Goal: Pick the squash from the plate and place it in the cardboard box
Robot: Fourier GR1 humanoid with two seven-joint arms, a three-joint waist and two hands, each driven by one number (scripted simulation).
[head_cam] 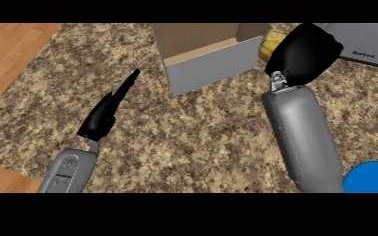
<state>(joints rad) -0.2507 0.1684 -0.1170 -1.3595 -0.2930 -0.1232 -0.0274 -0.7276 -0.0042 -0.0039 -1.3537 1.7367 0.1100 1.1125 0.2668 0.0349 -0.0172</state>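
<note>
At the top right of the head view, just past the near-right corner of the cardboard box, you've got the right hand w/ its fingers curled round the squash. Only a yellow, ribbed bit of the squash shows, poking out on the hand's left side; the rest is hidden behind the black palm. It sits right at the box's right wall, at about rim height. You can't tell from this angle whether it's over the opening or just outside it.

The box is open-topped: brown inside, grey outer walls, standing on the speckled stone counter near the top centre. Its interior looks bare as far as you can see in.

The right forearm runs up from the lower right edge, nearly vertical. Beside it, at the bottom right corner, you'll see a blue rim: that's the plate, mostly cut off by the edge, well apart from the squash.

Your left hand is at centre-left, fingers straight and pressed together, pointing up and to the right, holding nothing. It's near the box's left front corner but not touching it.

A grey appliance shows at the far top right, partly behind the right hand.
</note>
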